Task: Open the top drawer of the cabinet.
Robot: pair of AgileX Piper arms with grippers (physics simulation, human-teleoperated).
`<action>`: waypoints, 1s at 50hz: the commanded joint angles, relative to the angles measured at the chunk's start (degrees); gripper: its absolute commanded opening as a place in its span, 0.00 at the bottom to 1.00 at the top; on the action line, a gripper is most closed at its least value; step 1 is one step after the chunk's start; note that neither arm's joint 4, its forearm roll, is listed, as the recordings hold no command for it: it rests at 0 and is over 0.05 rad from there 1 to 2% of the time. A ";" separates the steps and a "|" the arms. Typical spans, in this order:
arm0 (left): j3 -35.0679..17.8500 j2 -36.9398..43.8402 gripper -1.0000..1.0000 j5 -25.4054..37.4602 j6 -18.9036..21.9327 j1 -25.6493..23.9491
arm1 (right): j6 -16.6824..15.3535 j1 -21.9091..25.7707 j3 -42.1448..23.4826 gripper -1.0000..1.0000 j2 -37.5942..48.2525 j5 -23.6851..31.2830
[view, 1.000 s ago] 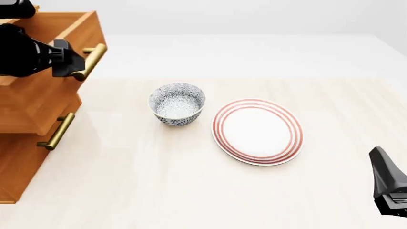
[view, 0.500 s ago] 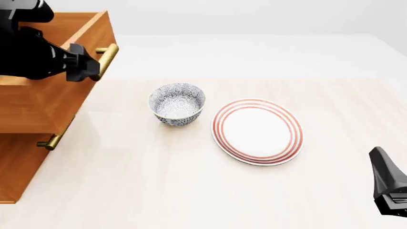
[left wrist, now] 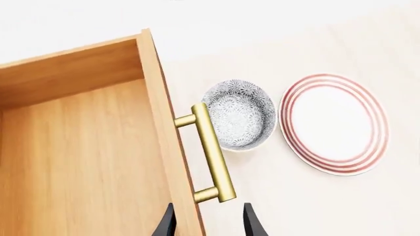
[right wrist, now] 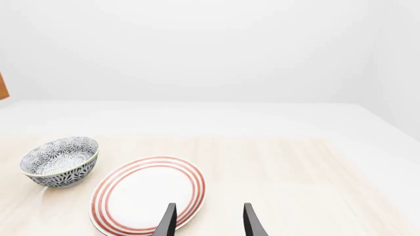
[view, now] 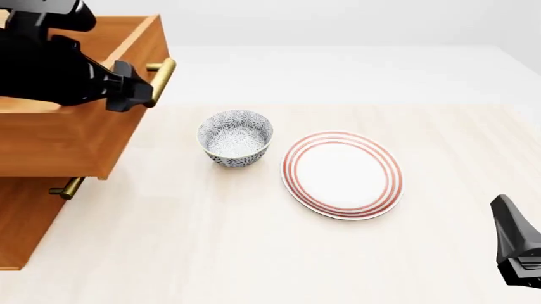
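Cabinet (view: 25,228): orange-brown wooden chest at the table's left edge, only partly in frame.

Top drawer (view: 76,142): pulled well out of the cabinet toward the bowl, plain wood inside exposed (left wrist: 78,162). Its brass bar handle (view: 161,81) points toward the bowl.

Left gripper (view: 135,88): at the near end of that handle; in the left wrist view its two fingertips (left wrist: 253,226) sit either side of the bar's lower end, spread a little wider than the bar. Whether they press it cannot be told.

Lower drawer handle (view: 66,188): brass, showing just under the top drawer.

Bowl (view: 235,137): blue-patterned, right of the cabinet, upright.

Plate (view: 343,174): white with red rings, just beyond the bowl from the cabinet.

Right gripper (right wrist: 208,221): far from the cabinet, fingers parted well to the right of the plate, holding nothing.
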 commanded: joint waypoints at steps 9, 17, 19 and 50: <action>-1.37 -0.18 1.00 0.44 1.87 -2.84 | 0.00 0.00 0.00 1.00 0.00 0.00; -1.17 0.20 1.00 -0.10 1.80 -4.18 | 0.00 0.01 0.00 1.00 0.00 0.00; -1.16 0.19 1.00 -0.05 2.15 -3.84 | 0.01 0.01 0.00 1.00 0.00 0.00; -4.88 -0.39 1.00 2.88 4.07 -4.01 | 0.01 0.00 0.00 1.00 0.00 0.00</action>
